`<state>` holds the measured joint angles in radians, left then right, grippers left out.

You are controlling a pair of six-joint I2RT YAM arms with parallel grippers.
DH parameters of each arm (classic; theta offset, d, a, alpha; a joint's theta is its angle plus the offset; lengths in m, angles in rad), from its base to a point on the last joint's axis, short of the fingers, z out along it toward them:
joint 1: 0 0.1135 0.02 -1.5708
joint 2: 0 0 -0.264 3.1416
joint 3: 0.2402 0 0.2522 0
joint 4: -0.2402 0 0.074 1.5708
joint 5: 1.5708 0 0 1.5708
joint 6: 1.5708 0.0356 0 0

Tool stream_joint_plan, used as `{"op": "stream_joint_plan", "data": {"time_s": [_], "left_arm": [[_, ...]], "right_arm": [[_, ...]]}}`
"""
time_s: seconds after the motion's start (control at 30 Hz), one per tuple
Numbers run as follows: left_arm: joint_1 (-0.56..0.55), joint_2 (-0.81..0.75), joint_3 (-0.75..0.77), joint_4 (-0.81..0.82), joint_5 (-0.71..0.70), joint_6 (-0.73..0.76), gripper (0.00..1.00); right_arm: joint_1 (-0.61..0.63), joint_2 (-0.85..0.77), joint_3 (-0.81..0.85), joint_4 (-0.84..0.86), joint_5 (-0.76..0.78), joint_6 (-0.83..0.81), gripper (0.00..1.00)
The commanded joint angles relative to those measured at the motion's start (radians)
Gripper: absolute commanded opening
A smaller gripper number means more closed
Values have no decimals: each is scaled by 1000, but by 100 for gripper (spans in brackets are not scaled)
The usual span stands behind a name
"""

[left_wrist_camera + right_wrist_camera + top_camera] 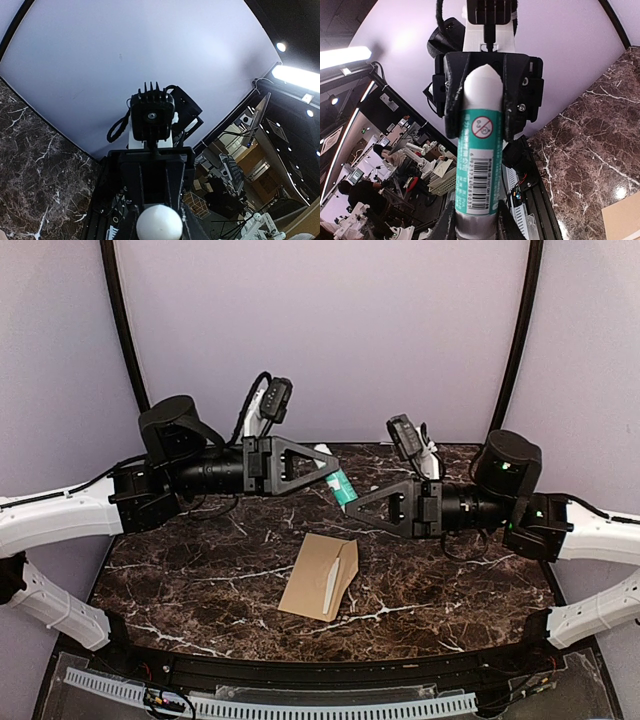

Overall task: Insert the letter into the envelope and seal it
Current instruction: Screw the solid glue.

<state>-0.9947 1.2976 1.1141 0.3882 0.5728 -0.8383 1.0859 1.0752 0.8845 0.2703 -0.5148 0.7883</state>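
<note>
Dark veined worktop (200,580) carries the envelope (312,575) flat near its middle; a paler strip along its right edge may be the letter tucked inside, though I cannot be sure. Above it both claws are clamped on a glue stick (342,487), the left claw (335,476) where the teal begins and the right claw (355,508) on the pale end below the teal. Sealing seems to be the step in hand, so next the cap needs a straight pull off while the barrel is held firm.
</note>
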Motion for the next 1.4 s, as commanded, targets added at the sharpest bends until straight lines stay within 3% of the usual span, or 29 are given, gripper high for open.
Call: {"op": "stream_joint_plan", "data": {"time_s": [0.0, 0.17, 0.57, 1.0, 1.2, 1.37], "left_arm": [[7, -6, 24, 20, 16, 7, 0], [5, -12, 22, -1, -6, 24, 0], [5, -28, 29, -228, -251, 105, 0], [7, -8, -4, -241, -406, -17, 0], [6, -4, -23, -269, -440, -32, 0], [6, -12, -57, -279, -480, -50, 0]], "right_arm": [[6, -15, -4, 34, -7, -7, 17], [7, -23, 0, -16, 25, -23, 12], [8, 14, 98, -306, 273, -93, 6], [78, 256, 366, -624, 636, -164, 5], [115, 373, 491, -759, 821, -113, 5], [123, 441, 554, -823, 888, -58, 5]]}}
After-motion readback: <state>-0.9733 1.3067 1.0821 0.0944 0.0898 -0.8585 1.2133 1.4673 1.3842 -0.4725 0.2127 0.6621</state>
